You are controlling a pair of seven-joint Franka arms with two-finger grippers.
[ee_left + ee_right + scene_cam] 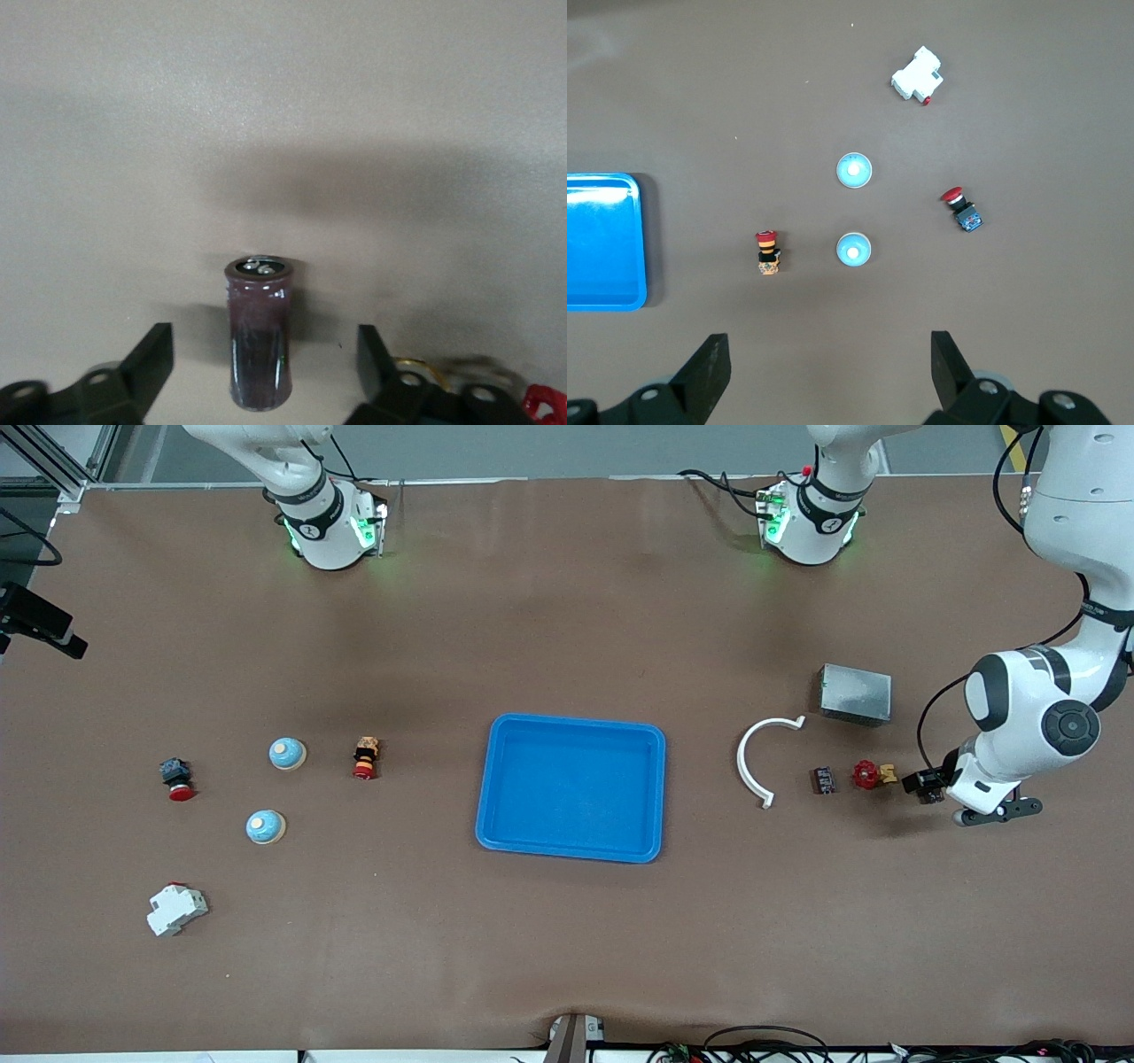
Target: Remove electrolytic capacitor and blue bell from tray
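A dark maroon capacitor (260,332) lies on its side on the brown table between the fingers of my left gripper (264,329), which is open and clear of it on both sides. In the front view my left gripper (921,784) is low at the left arm's end of the table and hides the capacitor. Two blue dome bells (287,754) (265,826) sit toward the right arm's end, and the right wrist view shows both bells (854,250) (853,170). My right gripper (828,341) hangs open and empty high above them.
A blue tray (496,779) lies mid-table. Beside the left gripper are a red valve (866,774), a small dark part (824,780), a white curved strip (749,766) and a grey box (855,694). Two red push-buttons (364,758) (177,778) and a white breaker (175,909) lie around the bells.
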